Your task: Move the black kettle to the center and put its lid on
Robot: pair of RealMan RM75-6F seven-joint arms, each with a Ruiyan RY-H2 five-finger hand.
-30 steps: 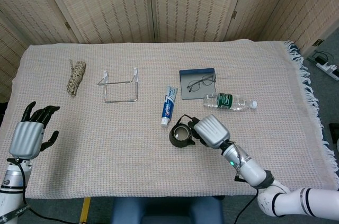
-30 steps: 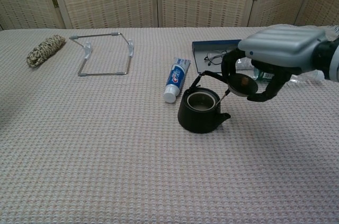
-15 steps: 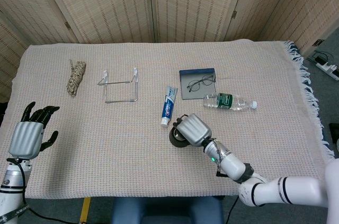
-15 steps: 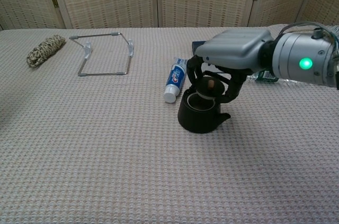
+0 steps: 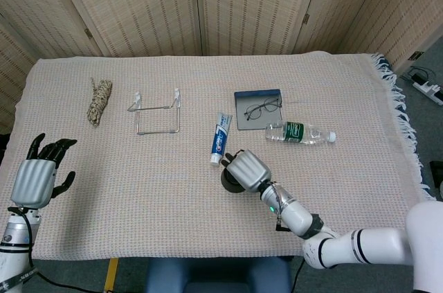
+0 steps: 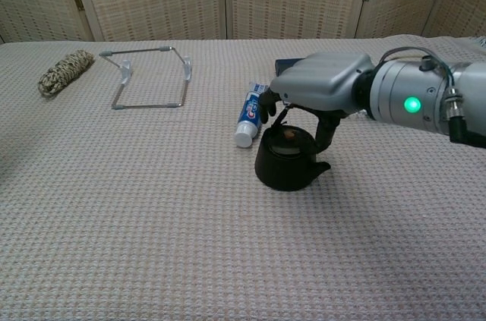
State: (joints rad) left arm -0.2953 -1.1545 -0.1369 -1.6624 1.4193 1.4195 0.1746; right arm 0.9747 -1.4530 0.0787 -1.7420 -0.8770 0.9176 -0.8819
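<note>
Since a second ago I've swung my right robot hand (image 6: 323, 89) leftward from beside the kettle (image 6: 288, 160) to directly over it, and the lid (image 6: 288, 139) it was carrying at the side now looks seated in the kettle's mouth, knob up. The kettle sits right under the hand, near the middle of the tabletop (image 6: 152, 215), spout pointing toward the hand's wrist side.

From the chest view the fingers (image 6: 328, 130) hang down around the wire handle and lid, but I can't tell whether they're pinching the knob or have let go; the palm hides the contact. In the head view the right robot hand (image 5: 247, 167) covers most of the kettle (image 5: 229, 177).

My left robot hand (image 5: 38, 175) is far off to the other side, spread and holding nothing.

Risks from here, as I judge them: if the fingers are hooked under the handle or gripping the knob when I lift away, the lid comes back off or the kettle tips. The lid may also be sitting crooked; I can't confirm it's flush. The toothpaste (image 6: 251, 114) lies just beyond the hand's fingertip side, close to the kettle, so a sideways withdrawal could knock it. Behind the hand lie the glasses (image 5: 262, 108) and bottle (image 5: 300, 132).
</note>
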